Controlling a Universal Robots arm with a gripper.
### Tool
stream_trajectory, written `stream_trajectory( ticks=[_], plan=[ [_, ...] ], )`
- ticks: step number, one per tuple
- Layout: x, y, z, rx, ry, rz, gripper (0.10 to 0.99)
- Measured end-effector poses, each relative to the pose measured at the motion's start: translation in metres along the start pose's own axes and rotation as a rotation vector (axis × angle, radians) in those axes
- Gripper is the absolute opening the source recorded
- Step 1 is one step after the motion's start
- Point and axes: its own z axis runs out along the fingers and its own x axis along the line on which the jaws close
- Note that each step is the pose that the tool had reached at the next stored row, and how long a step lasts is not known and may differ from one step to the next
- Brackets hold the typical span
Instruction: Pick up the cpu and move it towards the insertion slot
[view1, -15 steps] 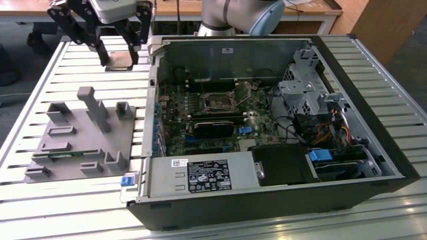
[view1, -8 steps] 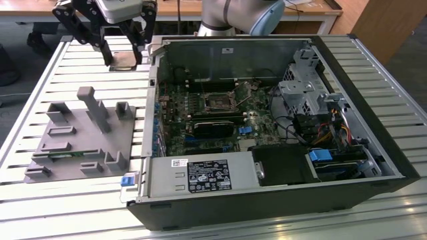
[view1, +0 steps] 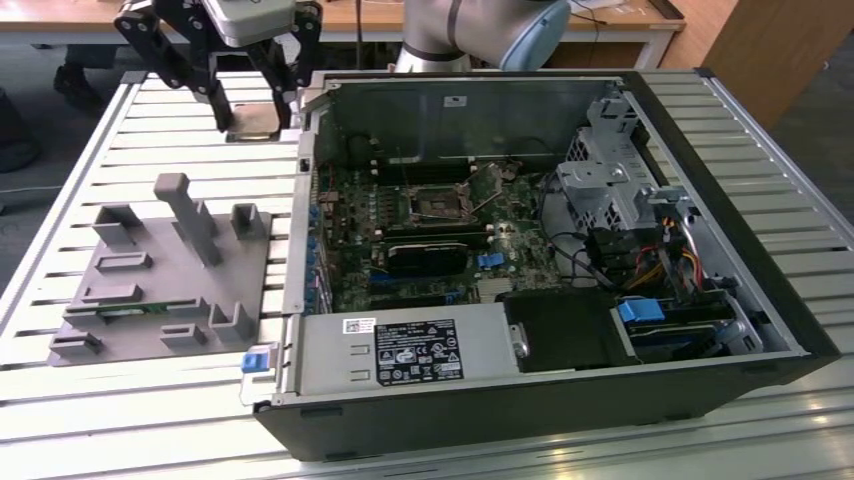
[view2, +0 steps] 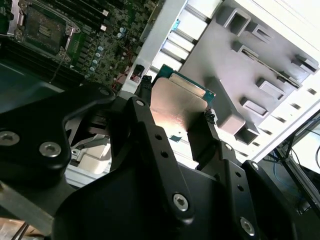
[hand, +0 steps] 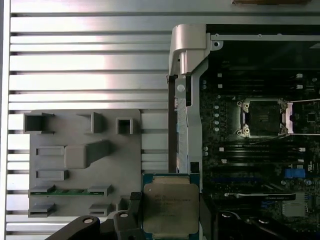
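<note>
While the gripper clamps the cpu flat between its black fingertips, the insertion slot sits well apart on the motherboard.

In the first wrist view the cpu runs off the picture's edge, and the end effector covers its two flanks. In the second wrist view the black fingers hide only the chip's side edges. In the exterior view the insertion slot's dark centre is small but visible.
</note>
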Motion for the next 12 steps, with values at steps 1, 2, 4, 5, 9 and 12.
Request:
stream_trajectory(
  ticks=[1, 2, 4, 5, 9, 12],
  plan=[
    [-0.0004, 0.0000, 0.0000, 0.000, 0.0000, 0.000, 0.537],
    [-0.0009, 0.0000, 0.0000, 0.000, 0.0000, 0.000, 0.537],
    [-0.0021, 0.0001, 0.0000, 0.000, 0.0000, 0.000, 0.537],
    [-0.0029, 0.0001, 0.0000, 0.000, 0.0000, 0.000, 0.537],
    [-0.0063, 0.0002, 0.0000, 0.000, 0.0000, 0.000, 0.537],
    [-0.0083, 0.0002, 0.0000, 0.000, 0.0000, 0.000, 0.537]
  ],
)
